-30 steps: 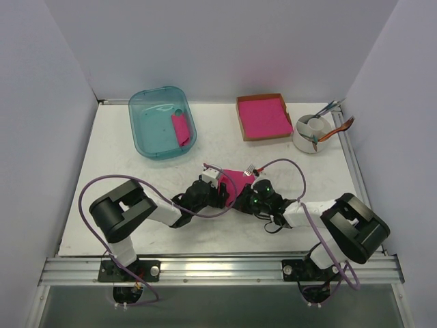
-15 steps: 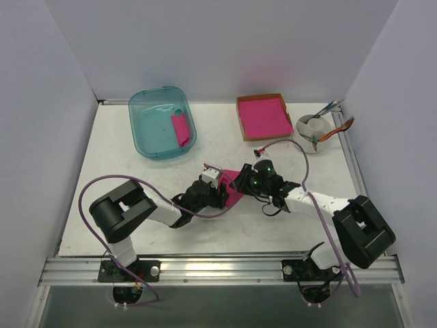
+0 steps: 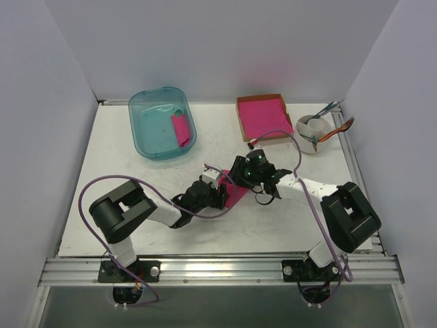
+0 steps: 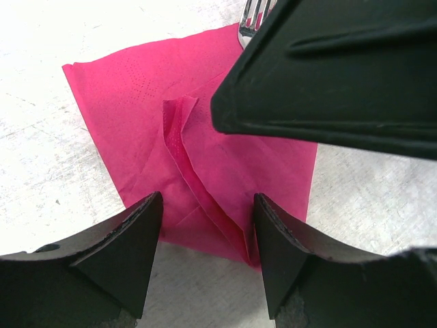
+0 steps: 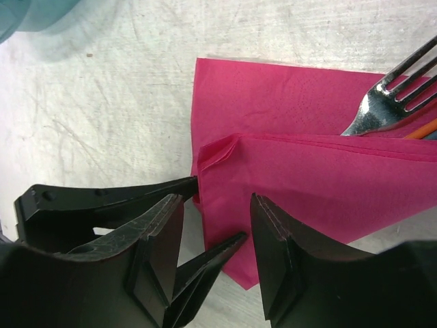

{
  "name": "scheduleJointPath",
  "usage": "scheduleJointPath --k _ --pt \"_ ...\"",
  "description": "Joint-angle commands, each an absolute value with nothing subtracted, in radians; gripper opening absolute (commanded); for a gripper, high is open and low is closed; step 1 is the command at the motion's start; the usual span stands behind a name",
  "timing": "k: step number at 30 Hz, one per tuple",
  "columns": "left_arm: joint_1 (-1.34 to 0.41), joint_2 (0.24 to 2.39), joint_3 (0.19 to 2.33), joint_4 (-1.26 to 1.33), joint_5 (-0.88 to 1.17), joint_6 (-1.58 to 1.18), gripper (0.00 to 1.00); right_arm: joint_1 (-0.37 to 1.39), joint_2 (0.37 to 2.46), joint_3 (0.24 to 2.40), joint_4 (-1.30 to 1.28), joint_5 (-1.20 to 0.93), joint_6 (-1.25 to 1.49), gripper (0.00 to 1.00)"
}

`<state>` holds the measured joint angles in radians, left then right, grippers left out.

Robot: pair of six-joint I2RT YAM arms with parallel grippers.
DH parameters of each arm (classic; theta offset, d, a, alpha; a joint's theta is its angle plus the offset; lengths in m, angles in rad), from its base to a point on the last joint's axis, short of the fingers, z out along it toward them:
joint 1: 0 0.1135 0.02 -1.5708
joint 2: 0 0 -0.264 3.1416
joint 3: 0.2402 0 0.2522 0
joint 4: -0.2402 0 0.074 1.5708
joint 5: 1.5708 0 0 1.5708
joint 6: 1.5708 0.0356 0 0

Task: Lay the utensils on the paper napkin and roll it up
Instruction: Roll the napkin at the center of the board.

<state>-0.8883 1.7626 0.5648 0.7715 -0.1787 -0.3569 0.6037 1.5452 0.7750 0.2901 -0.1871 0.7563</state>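
Observation:
The magenta paper napkin (image 3: 235,194) lies mid-table, folded over the utensils (image 4: 147,109) (image 5: 307,171). The silver fork (image 5: 392,89) sticks its tines out of the fold, and they also show in the left wrist view (image 4: 254,15). A sliver of the orange spoon (image 5: 425,128) shows under the fold. My left gripper (image 3: 218,190) (image 4: 208,254) is open, its fingers either side of the napkin's near edge. My right gripper (image 3: 240,173) (image 5: 216,254) is open above the opposite edge, facing the left gripper's fingertips (image 5: 215,256).
A teal bin (image 3: 147,140) at the back left holds a pink roll (image 3: 181,130). A cardboard box of pink sheets (image 3: 263,116) and a white holder with cutlery (image 3: 313,131) stand at the back right.
My right arm has swung left and away from the near edge, bringing its gripper over the napkin's far side. My left gripper has stayed in place.

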Motion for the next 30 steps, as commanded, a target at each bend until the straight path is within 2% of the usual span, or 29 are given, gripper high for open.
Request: scheduleJointPath --k 1,12,15,20,23,26,27,30 --pt "-0.884 1.786 0.548 0.706 -0.15 -0.356 0.65 0.603 1.574 0.828 0.256 -0.183 0.738 0.44" --pt "-0.882 1.773 0.545 0.703 -0.152 -0.353 0.65 0.606 1.666 0.882 0.287 -0.204 0.727 0.43" --pt "-0.884 1.773 0.546 0.701 -0.15 -0.353 0.65 0.606 1.684 0.89 0.299 -0.207 0.73 0.38" --pt "-0.885 1.775 0.548 0.698 -0.147 -0.351 0.65 0.604 1.706 0.899 0.314 -0.212 0.732 0.35" --pt "-0.885 1.775 0.548 0.696 -0.146 -0.351 0.65 0.604 1.718 0.908 0.322 -0.212 0.733 0.26" --pt "-0.885 1.773 0.548 0.696 -0.146 -0.353 0.65 0.603 1.72 0.911 0.325 -0.21 0.732 0.13" --pt "-0.885 1.772 0.546 0.695 -0.147 -0.353 0.65 0.601 1.717 0.913 0.324 -0.209 0.735 0.06" --pt "-0.887 1.769 0.545 0.695 -0.147 -0.353 0.65 0.598 1.706 0.91 0.321 -0.201 0.735 0.0"
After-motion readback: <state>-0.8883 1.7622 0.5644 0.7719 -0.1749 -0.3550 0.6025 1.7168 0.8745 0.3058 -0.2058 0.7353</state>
